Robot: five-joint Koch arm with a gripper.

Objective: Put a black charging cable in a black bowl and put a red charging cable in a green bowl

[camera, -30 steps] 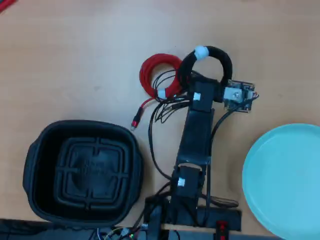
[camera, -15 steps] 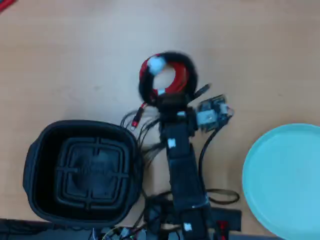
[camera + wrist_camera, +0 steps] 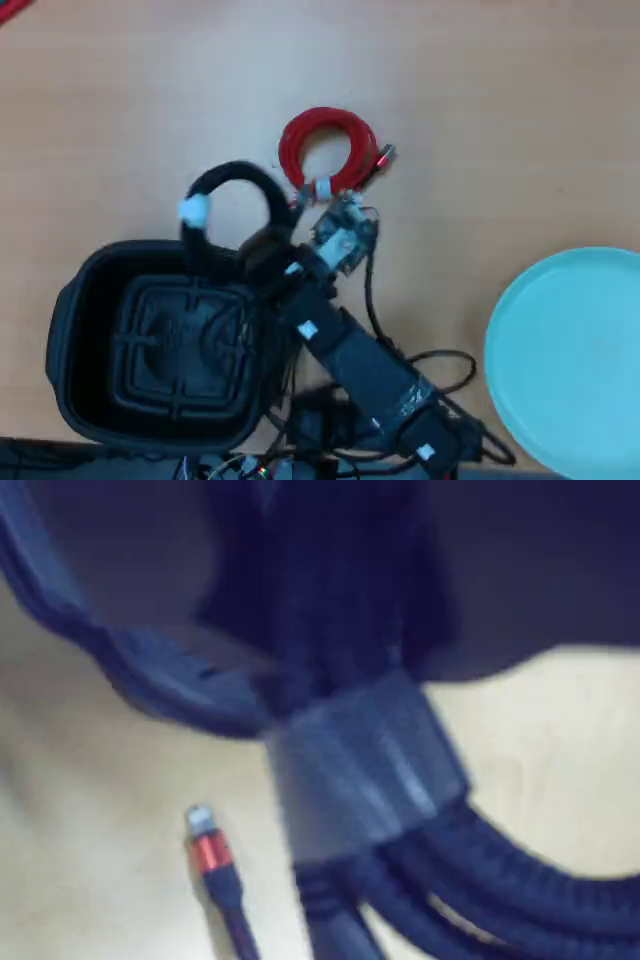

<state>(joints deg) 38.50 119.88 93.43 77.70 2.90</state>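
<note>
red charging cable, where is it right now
In the overhead view the red charging cable lies coiled on the table above centre, just right of the black charging cable, beyond the arm, far left of the green bowl.

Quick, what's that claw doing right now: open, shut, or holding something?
Gripper: shut on the black charging cable, lifted beside the black bowl.

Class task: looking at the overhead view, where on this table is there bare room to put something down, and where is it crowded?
Bare table lies above the black bowl, and between the red charging cable and the green bowl. It is crowded where the black charging cable, the arm and its wires meet.
</note>
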